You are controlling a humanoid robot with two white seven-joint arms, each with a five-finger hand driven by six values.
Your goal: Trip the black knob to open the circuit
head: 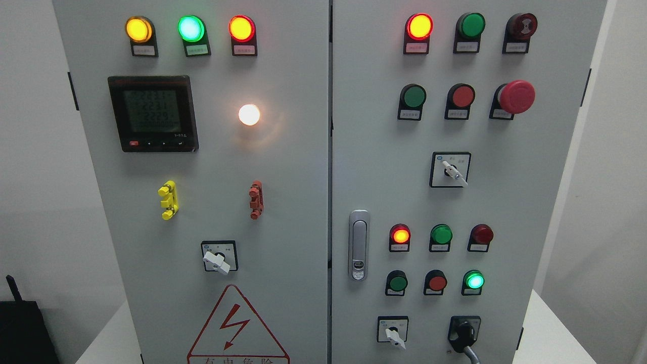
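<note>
The black knob (pixel 462 333) sits at the bottom right of the grey cabinet (pixel 283 202), on the right-hand door, low beside the picture's lower edge. Its long axis runs on a slant, from upper right down to lower left, and the broad end points down and left. A grey cable-like piece (pixel 471 354) leaves the frame just below it (what it is cannot be told).

Neither of the robot's hands shows in the head view, so whether the fingers are apart or together cannot be told, and the knob has no fingers near it.

Just to the knob's left is a white-handled selector switch (pixel 393 334) whose handle points down and right. Above the knob stands a lit green lamp (pixel 474 280), with a red push button (pixel 435 282) and a green push button (pixel 397 282) in the same row. Higher on this door a red mushroom button (pixel 514 97) juts out. The door's metal handle (pixel 358 245) stands upright near the seam. On the left door a digital meter (pixel 152 113) glows, with a white lamp (pixel 249 115) lit to its right.
</note>
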